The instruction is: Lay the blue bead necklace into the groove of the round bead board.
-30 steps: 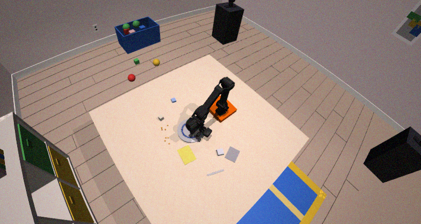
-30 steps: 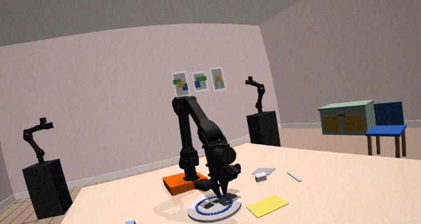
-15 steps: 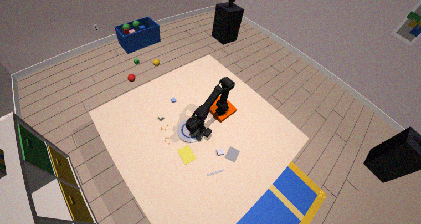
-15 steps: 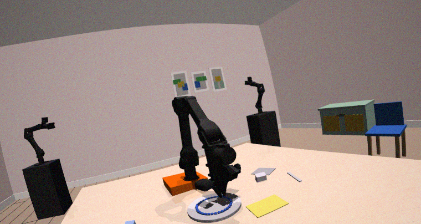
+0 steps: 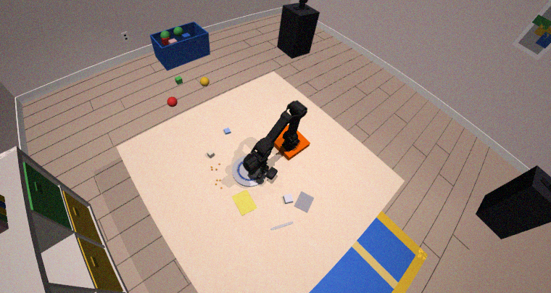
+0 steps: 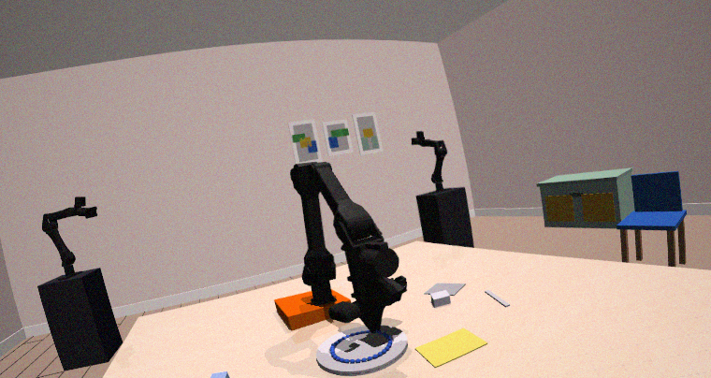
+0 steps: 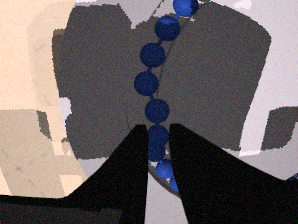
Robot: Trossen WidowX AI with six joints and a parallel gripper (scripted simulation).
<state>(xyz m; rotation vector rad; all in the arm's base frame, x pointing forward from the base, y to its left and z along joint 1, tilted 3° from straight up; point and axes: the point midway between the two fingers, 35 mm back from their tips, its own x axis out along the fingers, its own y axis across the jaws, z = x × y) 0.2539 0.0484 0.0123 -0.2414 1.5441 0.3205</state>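
Observation:
The blue bead necklace (image 5: 239, 171) (image 6: 360, 359) (image 7: 157, 111) lies in a ring on the round grey bead board (image 5: 241, 180) (image 6: 328, 357) (image 7: 273, 3). In the wrist view it runs as a curved line of beads from the upper right down to my fingers. My gripper (image 5: 262, 177) (image 6: 371, 327) (image 7: 157, 133) stands low over the board's back edge, pointing straight down. Its two fingers are shut on a bead of the necklace. The part of the necklace under the fingers shows through the gap between them.
The arm's orange base (image 5: 299, 146) (image 6: 298, 312) stands just behind the board. A yellow sheet (image 5: 243, 202) (image 6: 450, 346), a grey sheet (image 5: 304, 201), a small white block (image 5: 288, 198) (image 6: 440, 298) and a thin strip (image 5: 281, 225) lie nearby. Small orange beads (image 5: 215, 169) are scattered left of the board.

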